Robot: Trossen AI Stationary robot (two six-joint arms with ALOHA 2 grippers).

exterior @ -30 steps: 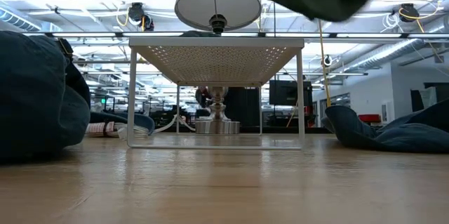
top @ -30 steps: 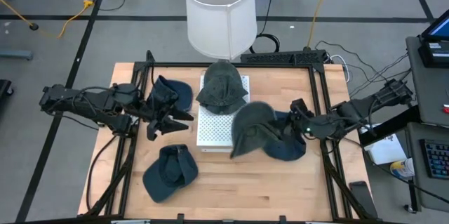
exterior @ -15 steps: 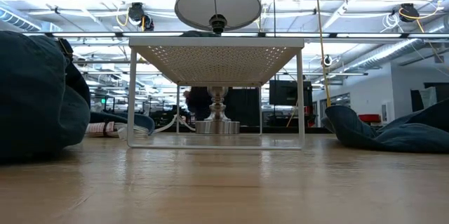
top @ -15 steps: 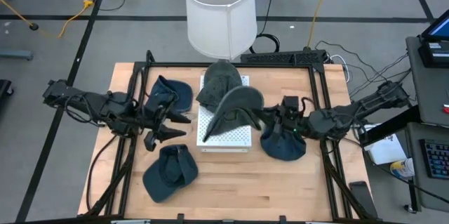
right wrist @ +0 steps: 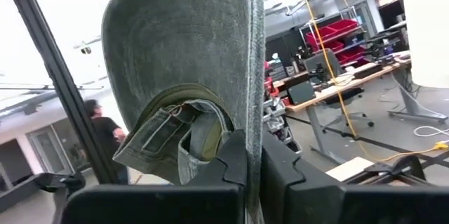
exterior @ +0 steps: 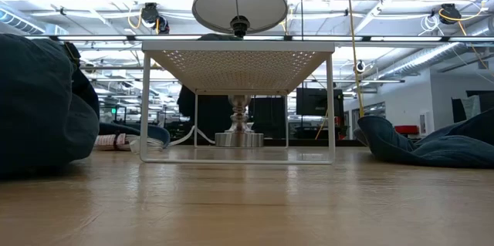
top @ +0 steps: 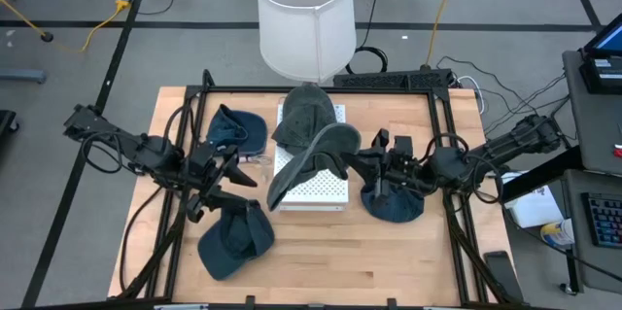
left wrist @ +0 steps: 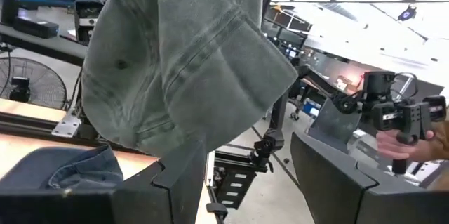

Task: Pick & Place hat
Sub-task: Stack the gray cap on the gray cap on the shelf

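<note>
The right end effector (top: 362, 161) is pinching the grey hat (top: 313, 159) by its edge, carrying it above the white rack (top: 326, 190), which already bears another hat (top: 307, 116). The left end effector (top: 228, 186) is hanging spread near the counter's (top: 321, 261) left side. A handover seems underway; next calls for the left closing on the hat and the right letting go.

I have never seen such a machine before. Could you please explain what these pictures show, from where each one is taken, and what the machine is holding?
This is a robot with two dark arms at a wooden table. One camera looks down from above, one sits at table height, and one rides on each wrist. On the table stands a white perforated shelf with a grey hat on top, behind it a white lamp, and around it three blue hats. The right gripper is shut on a second grey-green hat, holding it in the air over the shelf. The left gripper is open and holds nothing, left of the shelf.
</note>
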